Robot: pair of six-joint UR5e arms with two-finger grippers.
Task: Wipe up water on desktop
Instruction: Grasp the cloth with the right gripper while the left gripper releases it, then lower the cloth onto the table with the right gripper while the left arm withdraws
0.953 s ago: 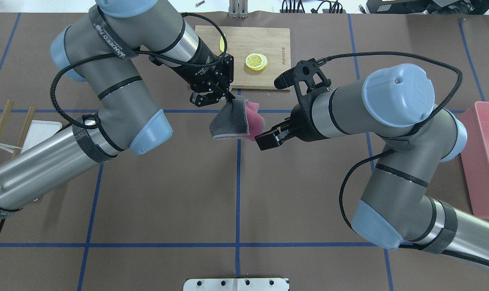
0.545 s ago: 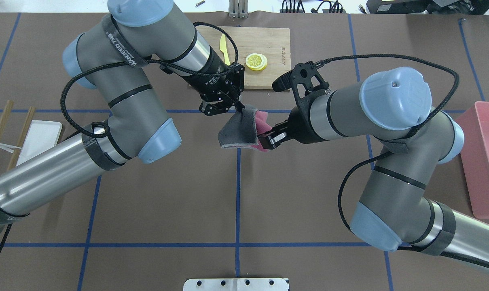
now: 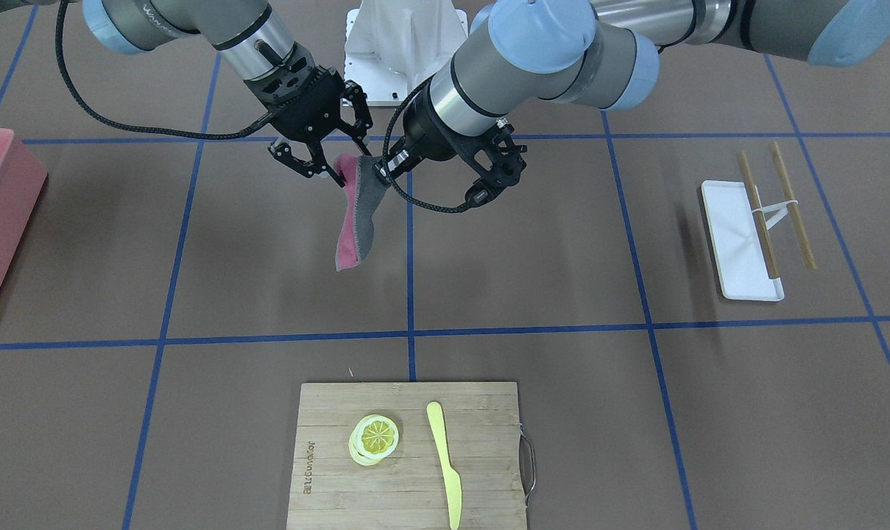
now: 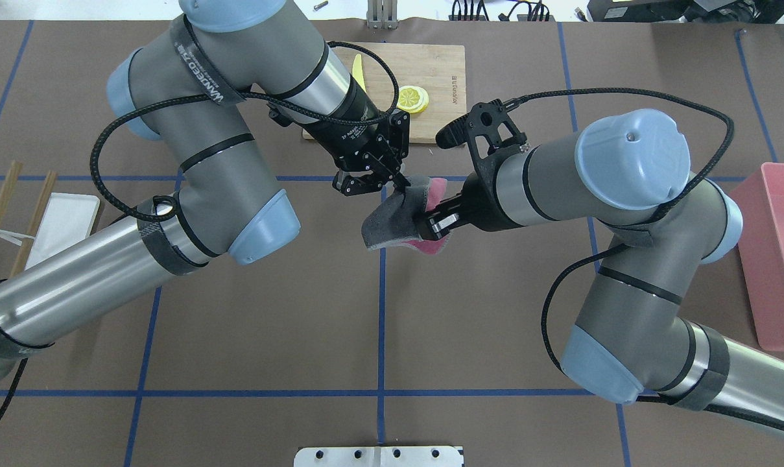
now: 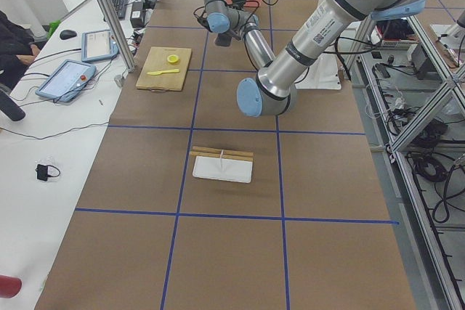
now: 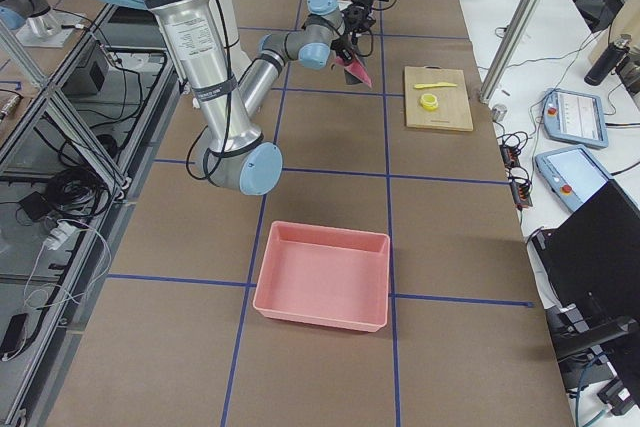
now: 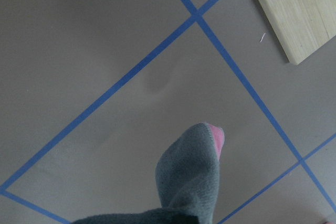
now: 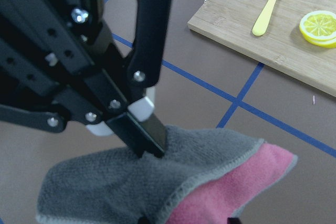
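Left gripper (image 4: 397,185) pinching the top corner of the grey-and-pink cloth (image 4: 385,224), which hangs clear of the desktop (image 4: 268,311) near the central tape crossing, just short of the cutting board (image 4: 430,65). Within the last second this gripper has carried the cloth sideways while the right gripper (image 4: 432,222) closed in to the pink side; its jaws are still closing and have not clamped yet. This suggests a hand-over or two-handed spreading before wiping; no water is discernible.
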